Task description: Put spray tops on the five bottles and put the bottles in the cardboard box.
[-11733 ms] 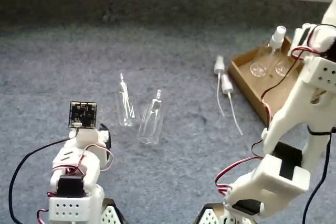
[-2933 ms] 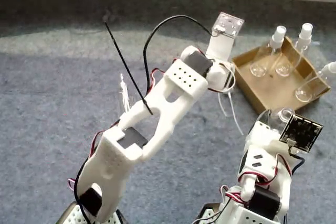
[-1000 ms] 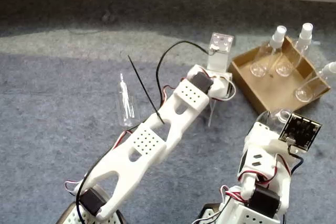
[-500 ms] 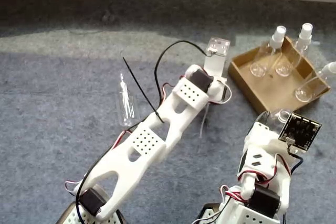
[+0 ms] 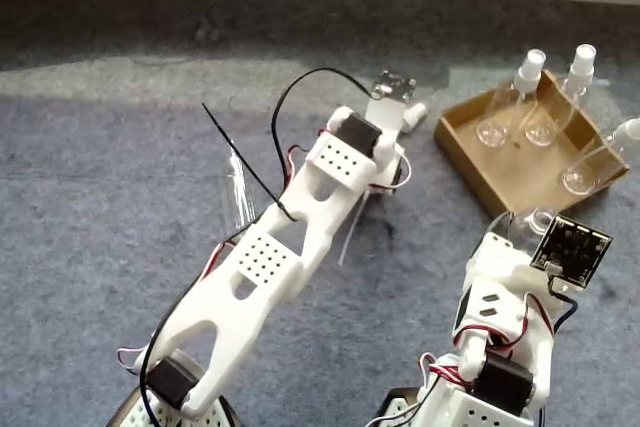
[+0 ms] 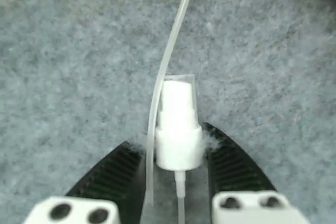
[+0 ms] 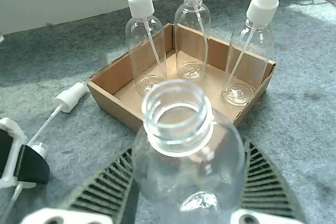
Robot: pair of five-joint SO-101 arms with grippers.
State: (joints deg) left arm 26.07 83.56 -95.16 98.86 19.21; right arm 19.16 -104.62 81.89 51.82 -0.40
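Observation:
My left gripper [image 5: 392, 137] is shut on a white spray top [image 6: 178, 132], whose thin tube [image 5: 350, 232] hangs under the arm. A second spray top [image 5: 412, 110] lies just beyond it, and its tube [image 6: 167, 61] runs alongside the held one. My right gripper [image 7: 189, 174] is shut on an upright open bottle [image 7: 181, 145], near the front right [image 5: 528, 219]. The cardboard box [image 5: 505, 175] holds three capped bottles [image 5: 510, 102] [image 5: 562, 97] [image 5: 597, 159]. One clear bottle [image 5: 238, 197] lies on the carpet left of the left arm, partly hidden by it.
Grey carpet covers the table, with a darker strip along the far edge. The left arm [image 5: 290, 237] stretches diagonally across the middle. In the right wrist view the box [image 7: 113, 100] stands just past the held bottle, with the loose spray top [image 7: 71, 98] beside it.
The left gripper has drawn back to the left, away from the box, carrying the spray top; its tube has swung left with it. The right arm is now still.

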